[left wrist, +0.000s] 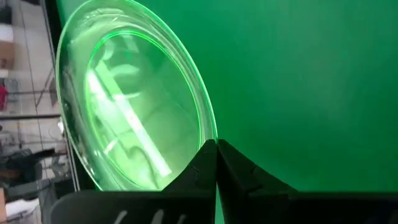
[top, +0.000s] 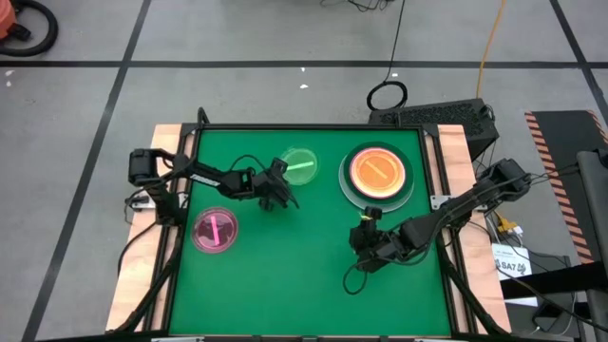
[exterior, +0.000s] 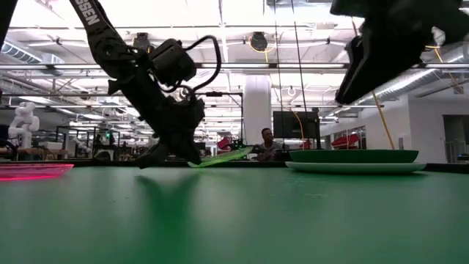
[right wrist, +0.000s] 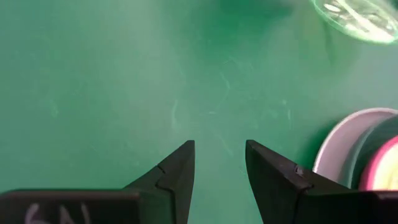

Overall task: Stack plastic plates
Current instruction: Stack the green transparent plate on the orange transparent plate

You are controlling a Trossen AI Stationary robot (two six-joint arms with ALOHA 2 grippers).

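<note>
Two dark, jointed arms trail looping black cables; white lettering marks one arm's upper link.

Your desk (top: 304,275) wears a plain bright green top, with pale wood edges. The green dish (top: 300,165) is see-through with one brighter green bar across it. The pink dish (top: 215,230) is translucent magenta with a light pink bar. On the stack (top: 378,176) you see an amber dish (top: 378,172) with a light orange bar, hot pink under it, then dark green, then a pale rim. Both tools, left (top: 281,194) and right (top: 365,232), are black.
</note>
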